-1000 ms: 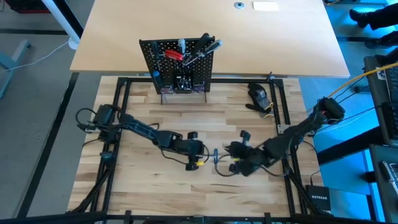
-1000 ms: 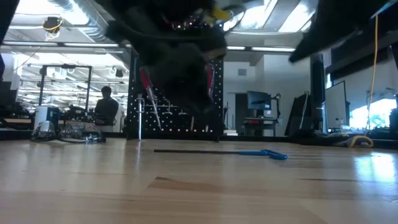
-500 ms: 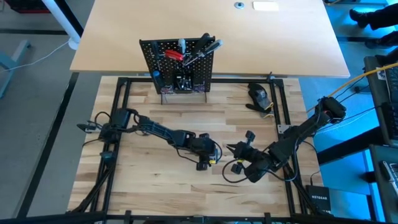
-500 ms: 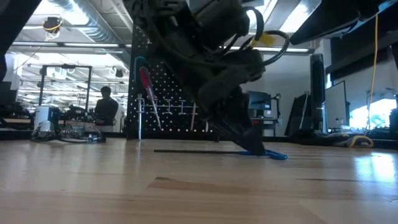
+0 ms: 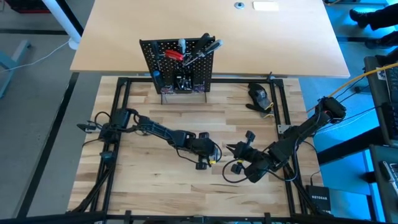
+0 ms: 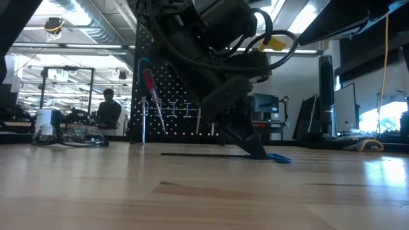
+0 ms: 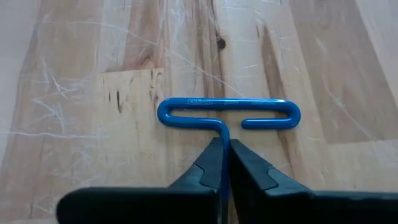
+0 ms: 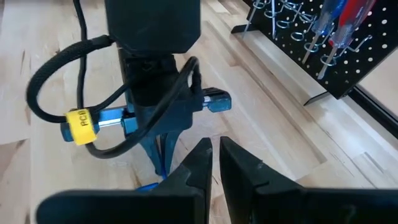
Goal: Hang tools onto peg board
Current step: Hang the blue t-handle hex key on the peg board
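Note:
A blue T-handle key (image 7: 229,113) lies flat on the wooden table near its middle; its dark shaft (image 6: 198,154) runs toward the table's left and its looped handle (image 6: 279,158) points right. My left gripper (image 5: 210,159) is down at the table, shut on the key (image 7: 222,163). My right gripper (image 5: 239,153) hovers just right of it, shut and empty (image 8: 215,157). The black peg board (image 5: 180,65) stands upright on wire feet at the far side, with red-handled pliers and screwdrivers hanging on it. My left gripper pinches the key's shaft (image 7: 224,135) between its two fingers, right beside the looped handle. The fingers (image 6: 250,145) slant down from above and from the table's left, lying along the shaft. The key lies flat on the table.
A black and grey work glove lies at the far right of the wooden table. A black frame (image 5: 121,124) borders the work area. A person (image 6: 108,108) sits in the room behind the table.
My left gripper has gone toward the table's right edge and down onto the blue key, its fingertips now at the table by the handle. My right gripper has risen a little. In the last half second both have kept nearly still.

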Robot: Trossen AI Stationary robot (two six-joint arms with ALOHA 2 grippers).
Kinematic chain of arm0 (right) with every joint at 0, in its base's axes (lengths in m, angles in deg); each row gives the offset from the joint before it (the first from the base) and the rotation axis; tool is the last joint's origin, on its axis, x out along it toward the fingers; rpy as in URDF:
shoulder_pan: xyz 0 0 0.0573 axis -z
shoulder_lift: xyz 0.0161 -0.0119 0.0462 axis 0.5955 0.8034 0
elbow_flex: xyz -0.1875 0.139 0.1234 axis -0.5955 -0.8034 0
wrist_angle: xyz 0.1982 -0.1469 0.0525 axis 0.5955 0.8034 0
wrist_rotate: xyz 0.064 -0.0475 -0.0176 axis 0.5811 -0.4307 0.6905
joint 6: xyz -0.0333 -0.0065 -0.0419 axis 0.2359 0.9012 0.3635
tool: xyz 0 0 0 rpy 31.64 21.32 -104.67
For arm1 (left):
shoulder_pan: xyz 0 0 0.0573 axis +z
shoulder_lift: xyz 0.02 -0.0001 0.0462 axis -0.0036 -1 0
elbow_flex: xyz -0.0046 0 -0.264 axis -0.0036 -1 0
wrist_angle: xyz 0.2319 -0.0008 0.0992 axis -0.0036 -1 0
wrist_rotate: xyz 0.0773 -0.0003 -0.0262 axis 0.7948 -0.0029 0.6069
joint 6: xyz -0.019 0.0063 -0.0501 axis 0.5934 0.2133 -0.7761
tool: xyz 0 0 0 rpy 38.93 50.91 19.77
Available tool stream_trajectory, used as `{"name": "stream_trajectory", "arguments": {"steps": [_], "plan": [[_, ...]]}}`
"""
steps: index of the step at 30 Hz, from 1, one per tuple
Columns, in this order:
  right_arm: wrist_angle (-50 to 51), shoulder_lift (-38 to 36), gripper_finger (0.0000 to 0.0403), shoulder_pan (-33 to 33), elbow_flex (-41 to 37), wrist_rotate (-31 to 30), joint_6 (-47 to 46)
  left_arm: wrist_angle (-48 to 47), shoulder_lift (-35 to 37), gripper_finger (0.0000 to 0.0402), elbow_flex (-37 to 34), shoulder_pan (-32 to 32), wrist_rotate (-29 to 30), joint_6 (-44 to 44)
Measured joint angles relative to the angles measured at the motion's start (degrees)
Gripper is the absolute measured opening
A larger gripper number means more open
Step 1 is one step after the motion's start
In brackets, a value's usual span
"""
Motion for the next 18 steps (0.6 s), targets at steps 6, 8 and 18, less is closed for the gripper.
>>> {"name": "stream_trajectory", "arguments": {"steps": [6,8,18], "plan": [[0.0,0.0,0.0033,0.0,0.0,-0.4,0.0,0.1,-0.3,0.0004,0.0,-0.5,1.4,2.4],[0.0,0.0,0.0033,0.0,0.0,-0.4,0.0,0.1,0.0,0.0003,-0.1,-0.9,2.6,3.0],[-0.1,0.0,0.0033,0.0,0.0,0.2,-0.6,-3.4,9.1,0.0001,-0.6,-5.3,11.5,5.6]]}}
